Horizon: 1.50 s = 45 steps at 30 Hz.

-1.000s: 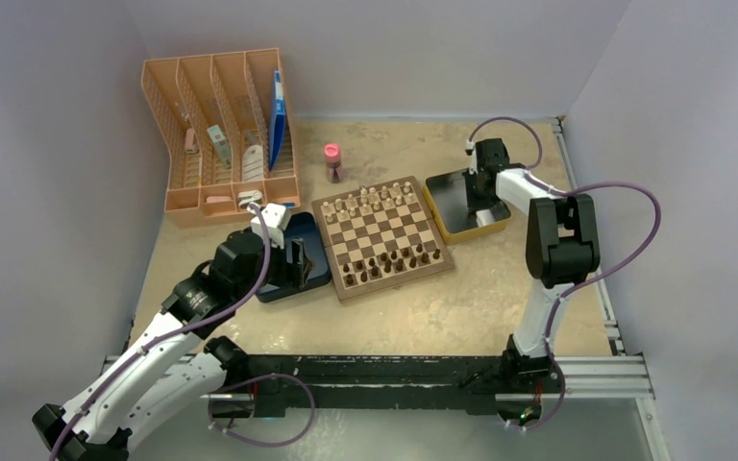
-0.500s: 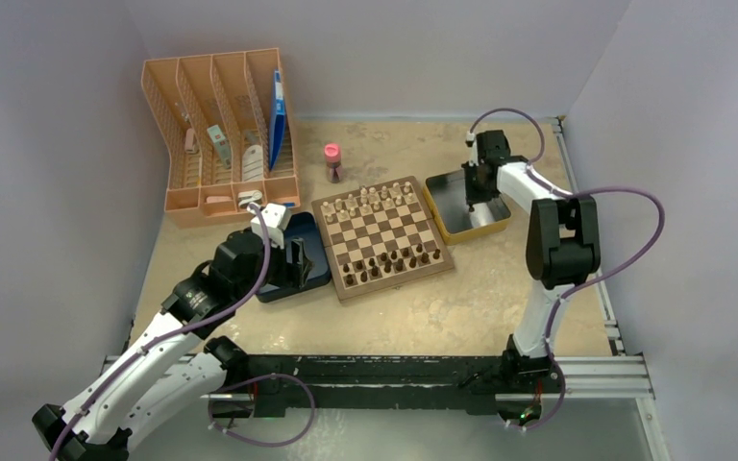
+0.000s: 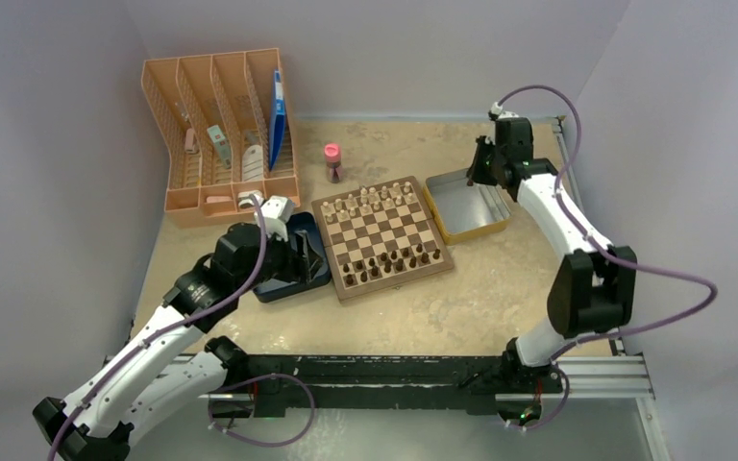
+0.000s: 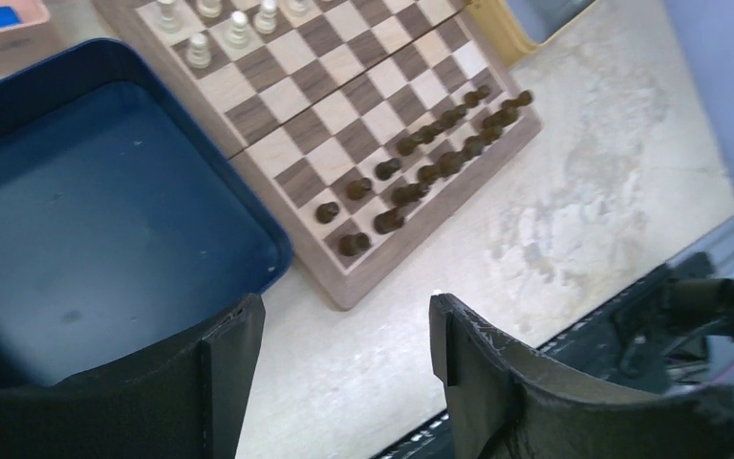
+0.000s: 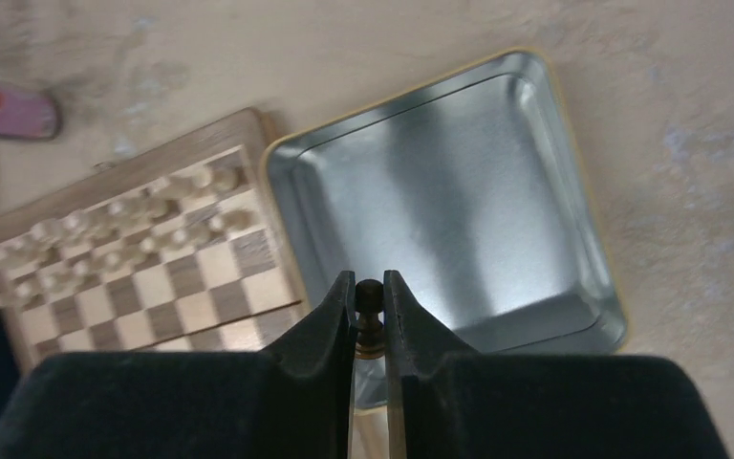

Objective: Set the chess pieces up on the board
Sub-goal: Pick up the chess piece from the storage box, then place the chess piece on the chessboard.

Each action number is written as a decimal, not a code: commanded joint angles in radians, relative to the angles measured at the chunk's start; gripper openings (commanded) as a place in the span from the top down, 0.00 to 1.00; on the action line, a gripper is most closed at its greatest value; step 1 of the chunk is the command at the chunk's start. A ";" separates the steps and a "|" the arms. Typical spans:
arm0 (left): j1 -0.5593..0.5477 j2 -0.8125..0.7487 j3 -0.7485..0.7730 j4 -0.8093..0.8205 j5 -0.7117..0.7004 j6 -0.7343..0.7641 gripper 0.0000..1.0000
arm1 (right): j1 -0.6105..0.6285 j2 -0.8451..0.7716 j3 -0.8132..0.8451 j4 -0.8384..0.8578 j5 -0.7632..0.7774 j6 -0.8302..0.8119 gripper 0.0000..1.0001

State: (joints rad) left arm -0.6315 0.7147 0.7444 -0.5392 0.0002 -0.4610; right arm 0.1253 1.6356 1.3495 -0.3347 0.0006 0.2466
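Chess piece (image 5: pixel 369 298) half behind right tool (image 5: pixel 369 280)

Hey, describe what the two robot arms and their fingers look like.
The left arm and right arm have white links and bulky black joints. A thin purple cable loops along each. The fingers are matte black, broad at the base, tapering to flat tips.

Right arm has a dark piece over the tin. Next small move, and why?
Probably swing the right gripper toward the near rows of the board: it is shut on a dark piece above the tin, and the other dark pieces stand there.
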 commanded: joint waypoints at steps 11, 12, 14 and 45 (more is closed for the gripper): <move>-0.004 0.033 -0.009 0.419 0.132 -0.263 0.41 | 0.285 -0.479 -0.509 0.506 -0.199 0.444 0.92; -0.004 0.055 -0.001 0.436 0.140 -0.281 0.41 | 0.289 -0.495 -0.522 0.522 -0.217 0.462 0.92; -0.004 0.117 0.022 0.485 0.206 -0.290 0.41 | 0.293 -0.513 -0.534 0.541 -0.260 0.485 0.92; -0.011 0.500 0.099 1.193 0.621 -0.536 0.48 | 0.297 -0.655 -0.532 0.787 -0.494 0.660 0.91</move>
State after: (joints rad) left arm -0.6380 1.2060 0.8017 0.5293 0.5808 -0.9199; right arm 0.4191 1.0237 0.8070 0.3798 -0.4446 0.8898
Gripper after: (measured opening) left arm 0.532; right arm 0.142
